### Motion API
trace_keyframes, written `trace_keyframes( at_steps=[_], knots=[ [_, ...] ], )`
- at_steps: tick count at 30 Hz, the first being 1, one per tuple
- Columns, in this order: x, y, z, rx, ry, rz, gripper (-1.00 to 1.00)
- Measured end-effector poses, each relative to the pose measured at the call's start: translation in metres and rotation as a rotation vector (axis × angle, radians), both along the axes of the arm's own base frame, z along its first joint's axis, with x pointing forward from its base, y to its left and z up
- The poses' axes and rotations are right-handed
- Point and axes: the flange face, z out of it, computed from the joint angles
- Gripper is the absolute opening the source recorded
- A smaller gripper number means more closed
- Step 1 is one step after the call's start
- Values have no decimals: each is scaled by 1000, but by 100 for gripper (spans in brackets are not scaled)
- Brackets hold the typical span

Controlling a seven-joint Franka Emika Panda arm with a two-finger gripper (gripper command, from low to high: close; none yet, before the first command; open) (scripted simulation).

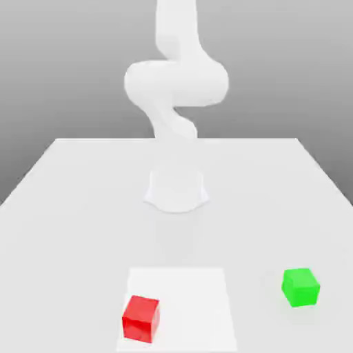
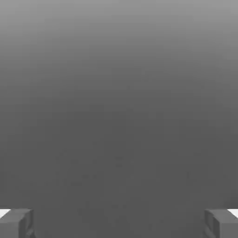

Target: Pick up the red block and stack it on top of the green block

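Note:
The red block point(image 1: 141, 318) is a small glossy cube sitting near the table's front edge, on the exterior view's left of centre. The green block point(image 1: 300, 287) rests on the table to the exterior view's right of it, a clear gap between the two. In the hand view my gripper point(image 2: 119, 224) is open, its two grey fingertips point(image 2: 16, 223) standing far apart with nothing between them. Behind them is plain grey background, with neither block in sight. The white arm point(image 1: 176, 83) rises from its base and bends upward past the top of the exterior view.
The arm's round base point(image 1: 176, 192) stands mid-table, behind both blocks. A lighter white square patch point(image 1: 200, 303) lies on the pale table point(image 1: 62, 207) under the red block. The table's edges run along the back and both sides.

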Motion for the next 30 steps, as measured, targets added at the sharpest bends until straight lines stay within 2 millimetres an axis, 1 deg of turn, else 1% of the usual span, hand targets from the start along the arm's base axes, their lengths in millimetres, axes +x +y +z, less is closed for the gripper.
trace_keyframes(
  at_steps=[3,6,9,12,15,17,20,23,25,28,29,30],
  knots=[
    [37,-7,-54,11,94,-24,0],
    [65,-14,-109,21,184,-47,0],
    [86,-22,-167,31,273,-71,0],
    [99,-29,-226,42,363,-96,0],
    [104,-37,-286,52,452,-121,0],
    [103,-42,-325,59,511,-140,0],
    [96,-50,-384,71,600,-169,0],
    [82,-54,-441,80,689,-192,0],
    [78,-55,-470,82,713,-198,0],
    [76,-55,-509,82,720,-199,0],
    [76,-55,-520,83,721,-200,-100],
    [76,-55,-520,83,721,-200,-100]
  ],
)
